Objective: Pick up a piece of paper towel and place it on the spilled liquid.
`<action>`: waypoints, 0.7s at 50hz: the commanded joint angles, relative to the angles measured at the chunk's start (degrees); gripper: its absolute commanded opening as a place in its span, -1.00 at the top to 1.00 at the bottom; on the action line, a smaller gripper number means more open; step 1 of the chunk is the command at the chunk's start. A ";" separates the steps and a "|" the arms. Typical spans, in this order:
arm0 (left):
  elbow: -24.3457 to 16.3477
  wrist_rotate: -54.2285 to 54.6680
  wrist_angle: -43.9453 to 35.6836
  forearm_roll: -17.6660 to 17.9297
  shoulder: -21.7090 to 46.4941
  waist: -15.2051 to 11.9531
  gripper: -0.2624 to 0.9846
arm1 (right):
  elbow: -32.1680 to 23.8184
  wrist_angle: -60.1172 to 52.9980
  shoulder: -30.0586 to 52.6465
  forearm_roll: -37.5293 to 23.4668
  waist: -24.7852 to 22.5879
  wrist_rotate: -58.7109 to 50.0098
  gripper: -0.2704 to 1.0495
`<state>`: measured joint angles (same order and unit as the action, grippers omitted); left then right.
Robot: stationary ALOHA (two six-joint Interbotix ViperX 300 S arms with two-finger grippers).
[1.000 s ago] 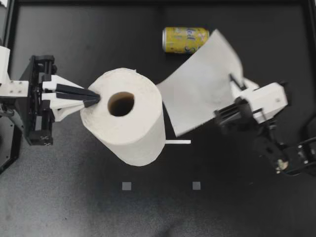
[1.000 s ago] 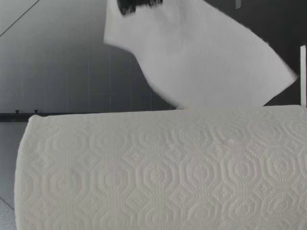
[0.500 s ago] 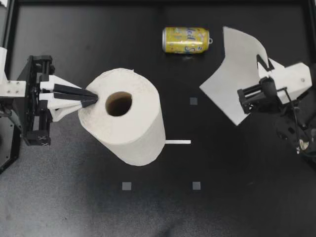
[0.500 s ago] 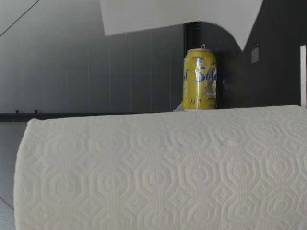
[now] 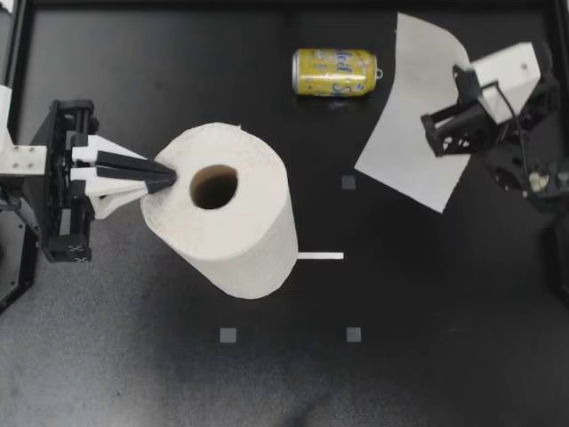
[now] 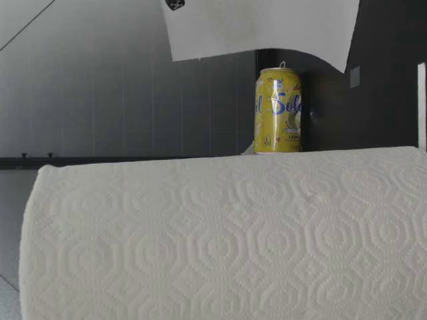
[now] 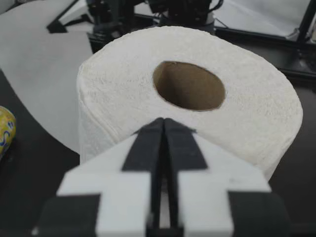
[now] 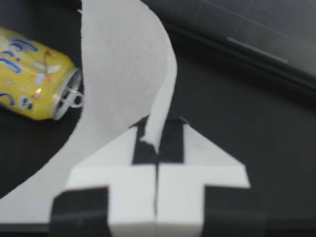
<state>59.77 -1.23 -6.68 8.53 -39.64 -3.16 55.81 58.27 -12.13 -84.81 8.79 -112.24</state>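
A large white paper towel roll [image 5: 222, 213] stands upright left of the table's middle. My left gripper [image 5: 167, 178] is shut, its tips resting on the roll's top rim [image 7: 163, 123]. At the back right, my right gripper [image 5: 460, 82] is shut on a torn-off paper towel sheet [image 5: 413, 120], which hangs in the air; the sheet [image 8: 123, 64] runs out from between the fingers. A yellow can [image 5: 335, 71] lies on its side at the back, just left of the sheet. In the low view the sheet [image 6: 260, 27] hangs above the can [image 6: 278, 110], behind the roll [image 6: 227, 233]. I cannot make out liquid on the black table.
A thin white strip [image 5: 320, 256] lies beside the roll's base. Small grey squares [image 5: 348, 182] [image 5: 228, 335] [image 5: 354, 334] mark the black tabletop. A raised frame [image 5: 284, 5] runs along the table's back edge.
My right gripper has carried the sheet away from the roll, to the right and toward the back beside the can. The left gripper and the roll have stayed put.
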 commanded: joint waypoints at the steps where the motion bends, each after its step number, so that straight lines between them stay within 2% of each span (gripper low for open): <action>1: 1.23 0.26 0.44 0.09 0.79 0.18 0.50 | -0.62 -2.99 0.35 -1.93 3.87 0.00 0.80; 19: 1.32 0.44 0.44 0.18 0.79 0.09 0.50 | -2.90 -11.78 7.65 -8.09 16.00 -0.09 0.80; 35: 1.41 0.35 0.44 0.18 0.70 0.09 0.50 | -7.21 -18.37 14.94 -10.46 22.50 -0.18 0.79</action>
<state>60.03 -1.05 -6.94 8.61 -39.64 -3.16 50.19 40.78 2.90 -94.83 30.15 -112.24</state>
